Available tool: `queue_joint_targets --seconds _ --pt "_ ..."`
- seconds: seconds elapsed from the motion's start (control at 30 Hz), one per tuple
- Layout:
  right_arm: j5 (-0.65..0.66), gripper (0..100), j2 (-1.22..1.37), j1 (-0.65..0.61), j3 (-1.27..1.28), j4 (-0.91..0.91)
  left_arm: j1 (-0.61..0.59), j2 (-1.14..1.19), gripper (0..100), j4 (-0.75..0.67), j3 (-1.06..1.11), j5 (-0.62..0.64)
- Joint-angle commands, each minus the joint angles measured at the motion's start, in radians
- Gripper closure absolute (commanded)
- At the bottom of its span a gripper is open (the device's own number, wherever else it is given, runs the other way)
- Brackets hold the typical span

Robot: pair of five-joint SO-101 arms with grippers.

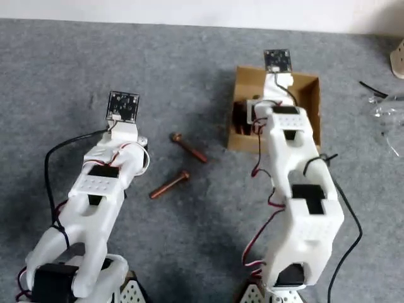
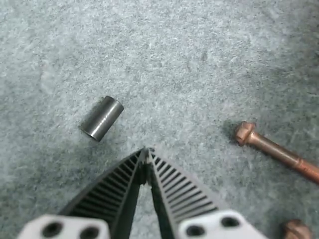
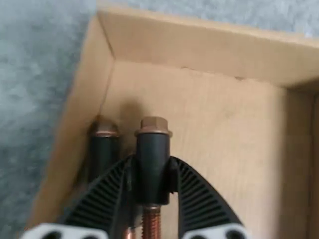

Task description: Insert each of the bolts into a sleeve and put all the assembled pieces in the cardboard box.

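while over the cardboard box (image 3: 199, 45), right end effector (image 3: 151, 168) grips sleeved bolt (image 3: 152, 144) | left end effector (image 2: 148, 155) closed, empty

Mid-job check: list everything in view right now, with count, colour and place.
cardboard box: one, brown, below the right gripper.
assembled pieces: two, copper bolts in black sleeves; one lying in the box, one held over it.
loose bolts: two, copper, on the carpet left of the box.
empty sleeve: one, dark grey, on the carpet ahead of the left gripper.
clear object: one, transparent, at the carpet's right edge.
left gripper: jaws shut, empty.
right gripper: jaws shut on an assembled piece.
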Motion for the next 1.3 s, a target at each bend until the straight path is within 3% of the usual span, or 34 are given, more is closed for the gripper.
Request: queue_joint_targets --seconds 0.0,0.23,0.47,0.7,1.0,1.27 --pt "-0.009 99.4 0.021 0.016 -0.099 -0.002 -0.007 -0.005 99 0.002 -0.056 -0.005" --pt "-0.009 97.8 0.038 0.016 -0.102 -0.001 -0.007 -0.005 99 0.002 -0.056 -0.005" --pt "-0.008 73.1 0.036 0.016 -0.096 0.001 -0.007 -0.005 99 0.002 -0.056 -0.005" --pt "-0.008 72.9 0.007 0.019 -0.096 0.039 -0.007 -0.005 99 0.002 -0.056 -0.005" --pt "-0.041 73.5 -0.312 -0.042 0.114 0.166 -0.008 -0.005 99 0.002 -0.056 -0.005" --pt "0.017 74.3 -0.71 -0.283 0.492 0.104 -0.008 -0.005 99 0.002 -0.056 -0.005"
